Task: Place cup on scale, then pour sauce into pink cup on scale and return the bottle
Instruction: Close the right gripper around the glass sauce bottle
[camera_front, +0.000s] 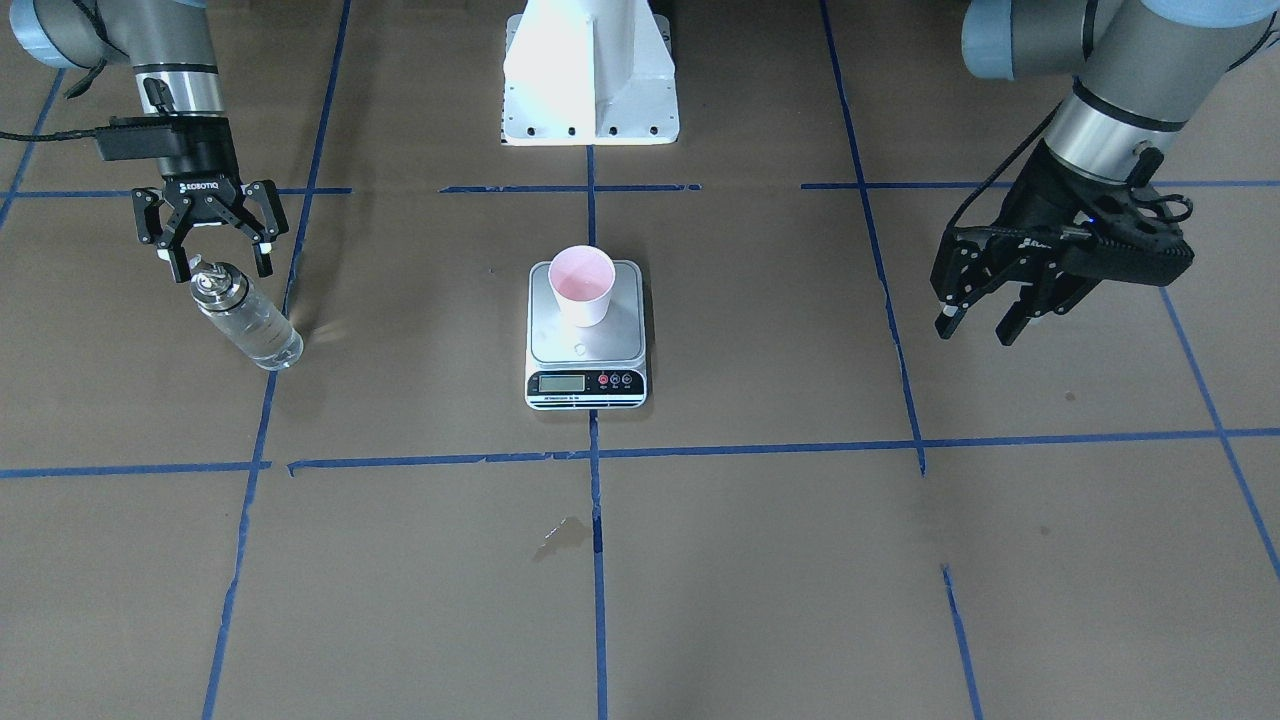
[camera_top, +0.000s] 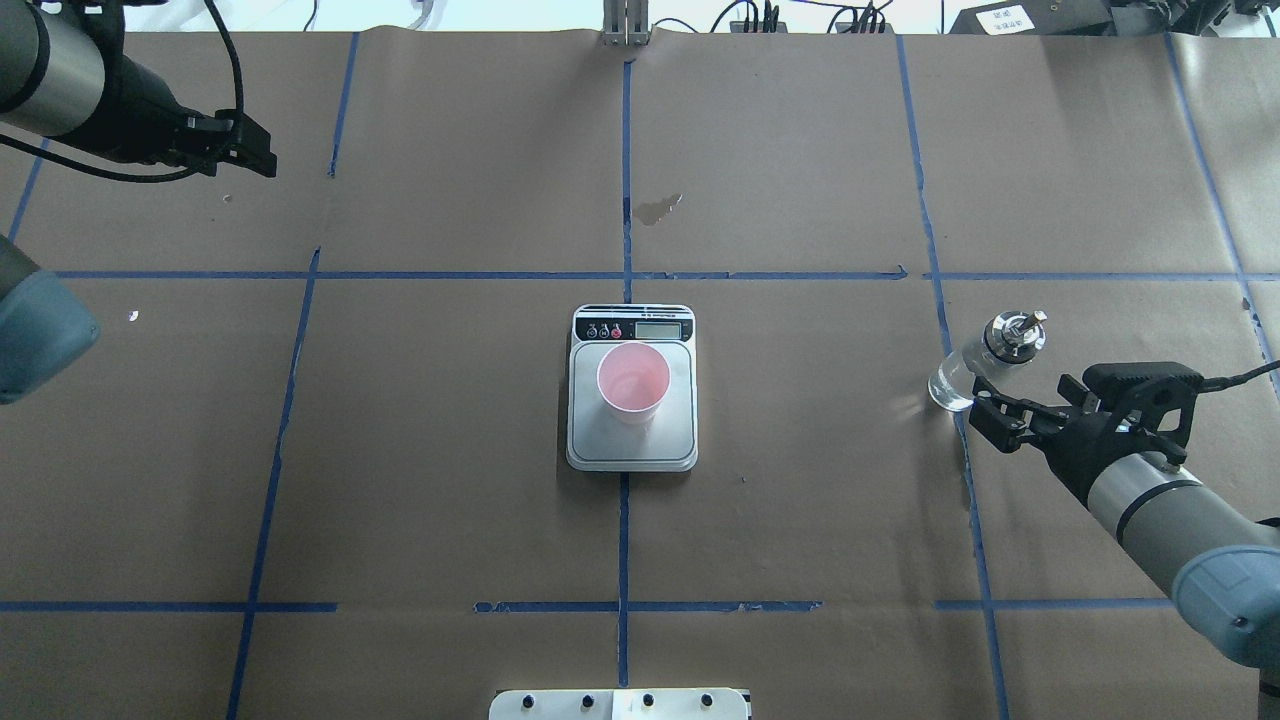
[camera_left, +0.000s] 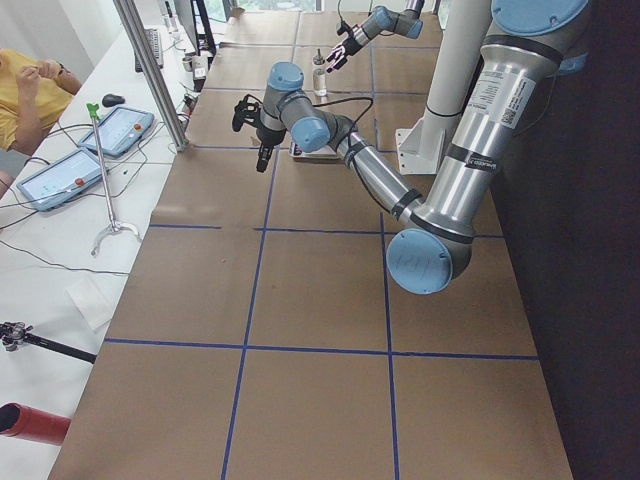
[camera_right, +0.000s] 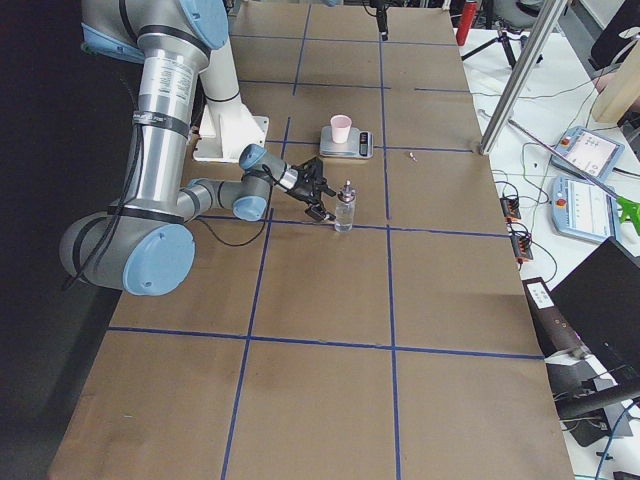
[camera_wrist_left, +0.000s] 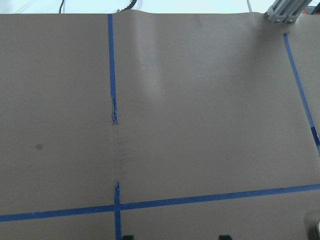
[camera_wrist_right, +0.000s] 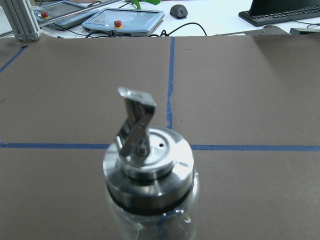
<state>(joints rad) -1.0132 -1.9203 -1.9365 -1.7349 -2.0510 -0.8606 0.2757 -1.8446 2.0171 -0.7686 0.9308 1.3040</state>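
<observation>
The cup (camera_front: 582, 285) stands upright on the scale (camera_front: 600, 350), near the middle of the silver platform and well inside its edges. The scale sits at the middle of the paper-covered table (camera_front: 760, 560), right on the centre blue tape line. The cup's inside shows an even pale pink, and I cannot tell whether any liquid lies in it. The digits on the display are too small to read. The bottle (camera_front: 245, 320) stands upright on the table well off to the robot's right, apart from the scale, with its metal pourer cap on and the spout pointing up. Clear sauce (camera_front: 262, 340) shows through the glass, though I cannot make out its level. The right gripper (camera_front: 221, 260) sits just beside the bottle on the robot's side, at cap height. Its jaws are spread wider than the bottle and hold nothing, with a fingertip overlapping the edge of the glass in the overhead view. The left gripper (camera_front: 978, 325) hangs above bare paper far on the robot's left, its fingers parted and empty. A darker stain (camera_front: 562, 535) marks the paper on the operators' side of the scale.
</observation>
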